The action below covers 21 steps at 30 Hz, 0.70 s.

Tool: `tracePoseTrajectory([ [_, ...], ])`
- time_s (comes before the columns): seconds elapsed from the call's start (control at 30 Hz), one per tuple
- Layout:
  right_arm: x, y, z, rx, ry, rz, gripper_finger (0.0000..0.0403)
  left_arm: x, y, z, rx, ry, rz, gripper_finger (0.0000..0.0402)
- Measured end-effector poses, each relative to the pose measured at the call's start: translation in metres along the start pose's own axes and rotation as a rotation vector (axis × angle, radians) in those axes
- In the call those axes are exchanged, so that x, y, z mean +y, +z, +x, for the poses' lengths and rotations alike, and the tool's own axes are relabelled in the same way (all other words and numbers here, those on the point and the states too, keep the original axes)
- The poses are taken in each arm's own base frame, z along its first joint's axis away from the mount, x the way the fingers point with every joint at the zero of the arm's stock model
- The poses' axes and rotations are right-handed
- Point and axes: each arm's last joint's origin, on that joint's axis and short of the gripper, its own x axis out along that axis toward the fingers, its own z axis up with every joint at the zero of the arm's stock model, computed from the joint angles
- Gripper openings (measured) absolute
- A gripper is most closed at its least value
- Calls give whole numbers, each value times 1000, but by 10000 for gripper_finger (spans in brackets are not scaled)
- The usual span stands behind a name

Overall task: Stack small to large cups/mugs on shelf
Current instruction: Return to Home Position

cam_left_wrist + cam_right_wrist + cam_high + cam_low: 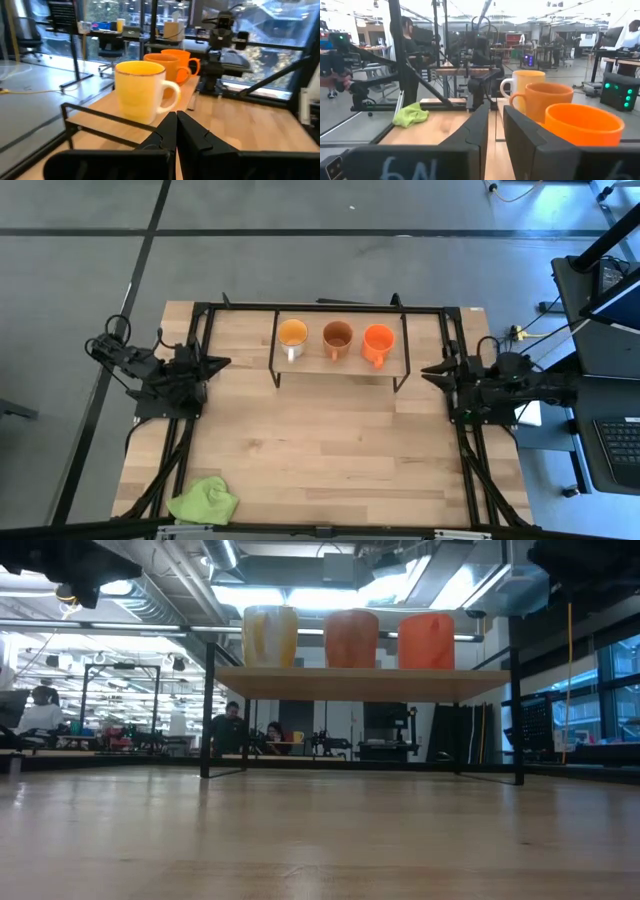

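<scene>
Three mugs [337, 340] sit in a row on the shelf [340, 366] (unstacked), so my left gripper [207, 366] waits shut at the left table edge, my right gripper [433, 370] slightly parted, empty, opposite.

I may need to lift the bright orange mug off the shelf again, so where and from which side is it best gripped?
Probably by the rim wall, from above. The bright orange ceramic mug stands upright, mouth open, at the right end of the low light-wood shelf. Its handle points toward the table's front, and the brown mug stands close on its left, so one jaw inside and one outside on the free right side looks safest.
</scene>
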Motion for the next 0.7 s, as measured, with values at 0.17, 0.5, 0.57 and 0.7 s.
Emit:
tracePoseTrajectory([
  [0.17,0,-19,9,-42,-5,13,62,-2,-12,4,-5,25,-23,0],
  [0.5,1,-47,17,-84,41,102,62,-11,-43,17,-80,42,-39,0],
  [0.57,2,-50,18,-92,87,117,62,-12,-49,19,-83,43,-41,0],
  [0.7,3,-57,19,-92,120,149,62,-15,-59,23,-111,55,-67,0],
])
